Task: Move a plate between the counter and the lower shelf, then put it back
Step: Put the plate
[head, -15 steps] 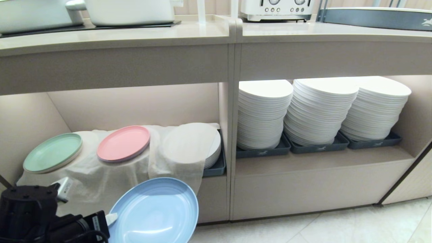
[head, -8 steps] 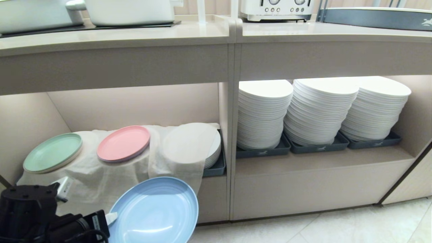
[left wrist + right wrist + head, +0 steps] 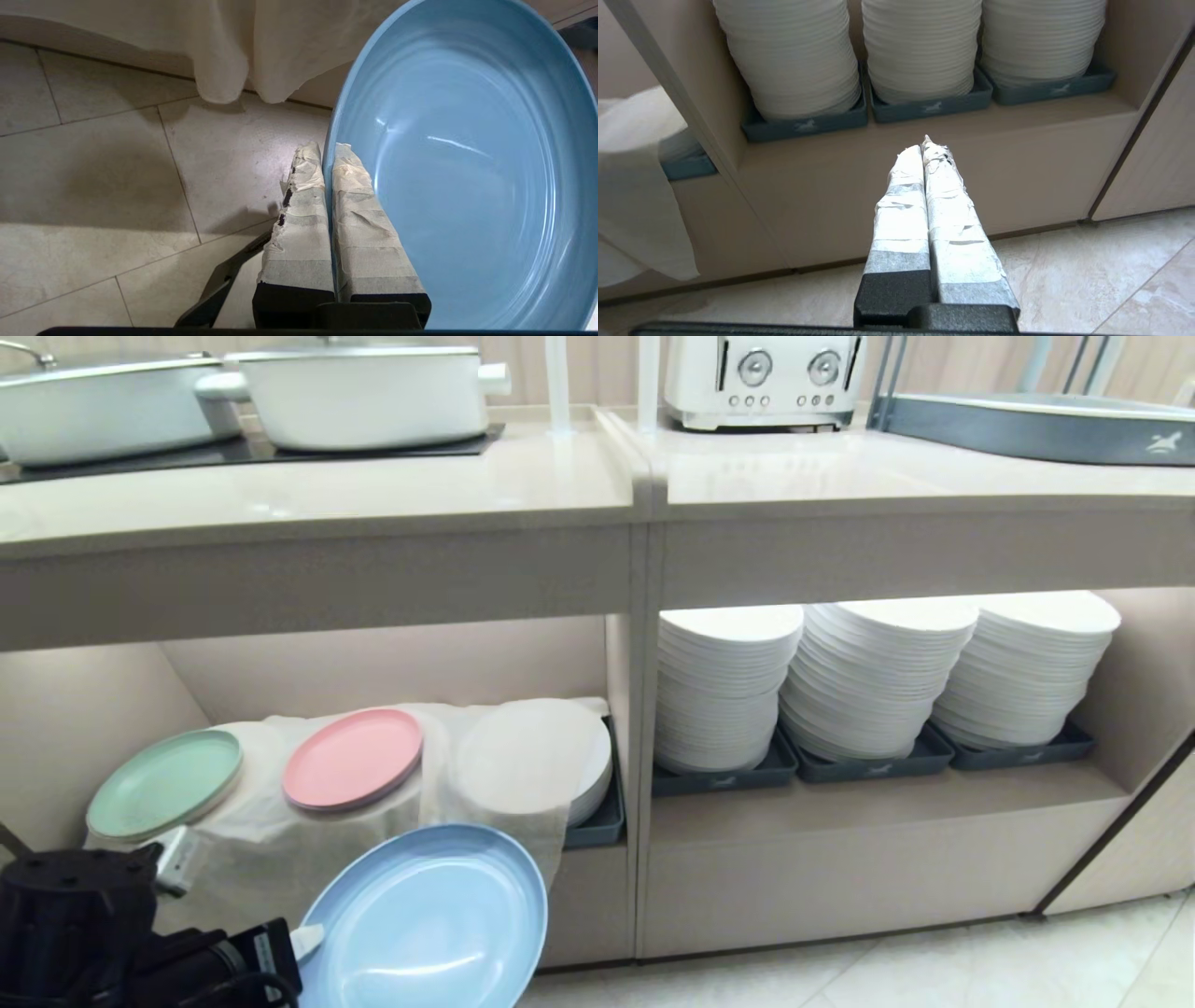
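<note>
Below the desk (image 3: pixel 317 495), out in front of the lower shelf (image 3: pixel 392 663), I have the plate (image 3: pixel 425 919) held clear in the air by my left gripper (image 3: pixel 327 154). Its taped fingers (image 3: pixel 359 219) are clamped together on the near rim, one inside the plate and one outside, and the plate hangs tilted, free of the draped white cloth (image 3: pixel 280 840) behind it.

Change noted over the last second: the whole head view has shifted. The desk top, the white pot (image 3: pixel 364 392) and the toaster (image 3: pixel 761 378) now show more fully, and the shelf contents sit lower in the picture. I read this as my trunk rising, not as anything on the shelf moving. The plate and gripper keep the same place in the head view, so the grip looks steady.

Meaning for the task: I judge the lift toward the desk is under way, with the plate not yet level with the desk edge. The contact on the plate's underside is hidden from me, so I cannot confirm how deep the bite is.

My right gripper (image 3: pixel 927 149) is pressed together on nothing, parked facing the white plate stacks (image 3: pixel 920 46).
</note>
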